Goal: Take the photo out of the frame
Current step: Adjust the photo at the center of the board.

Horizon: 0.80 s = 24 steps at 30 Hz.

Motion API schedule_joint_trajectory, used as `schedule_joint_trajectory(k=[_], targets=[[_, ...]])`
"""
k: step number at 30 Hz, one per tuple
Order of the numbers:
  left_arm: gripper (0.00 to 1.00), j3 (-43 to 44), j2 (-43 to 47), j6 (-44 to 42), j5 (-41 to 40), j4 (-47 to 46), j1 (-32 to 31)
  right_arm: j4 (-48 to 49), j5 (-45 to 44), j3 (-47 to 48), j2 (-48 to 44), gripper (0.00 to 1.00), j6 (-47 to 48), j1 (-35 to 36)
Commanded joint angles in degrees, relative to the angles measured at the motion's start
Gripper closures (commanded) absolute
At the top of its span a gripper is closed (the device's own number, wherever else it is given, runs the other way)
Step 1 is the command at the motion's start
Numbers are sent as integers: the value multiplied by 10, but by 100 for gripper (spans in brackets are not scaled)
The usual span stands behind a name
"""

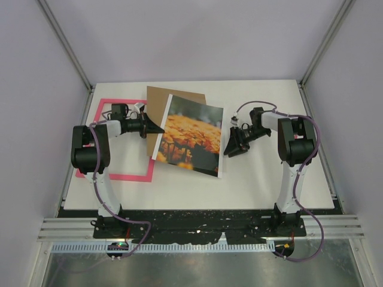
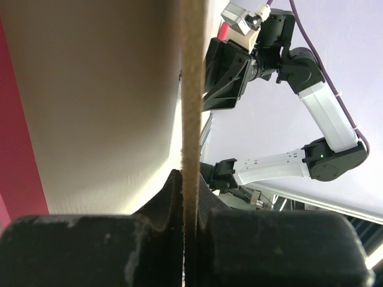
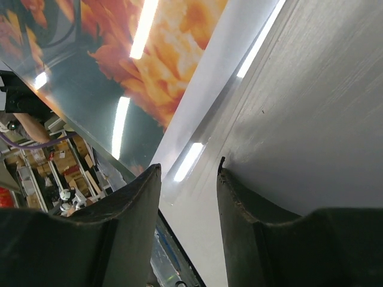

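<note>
One backing board point(image 1: 177, 95) was clamped in the left gripper point(image 1: 160, 128), the photo point(image 1: 191, 134) laid just left of the half-open right gripper point(image 1: 230, 148)

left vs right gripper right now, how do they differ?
Left gripper is shut on the backing board, at its left edge; right gripper is open and empty. Left gripper hangs by the frame; right gripper sits off the right edge of the photo. Both point inward toward the photo.

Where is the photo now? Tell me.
In the top view, the photo lies mid-table on the brown backing board, right of the pink frame, left of the right gripper.
</note>
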State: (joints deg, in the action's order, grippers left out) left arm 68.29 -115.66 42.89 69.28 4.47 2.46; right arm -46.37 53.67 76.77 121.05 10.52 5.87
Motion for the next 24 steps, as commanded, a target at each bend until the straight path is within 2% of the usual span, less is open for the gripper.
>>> schedule_joint_trajectory(k=[1,14,24], targets=[[100,2,38,4,38,-23,5,4,19,0,3,52,10,1],[100,2,35,4,35,-24,6,-55,31,52,50,52,48,12],[100,4,29,4,35,-25,6,-69,43,65,64,57,60,19]])
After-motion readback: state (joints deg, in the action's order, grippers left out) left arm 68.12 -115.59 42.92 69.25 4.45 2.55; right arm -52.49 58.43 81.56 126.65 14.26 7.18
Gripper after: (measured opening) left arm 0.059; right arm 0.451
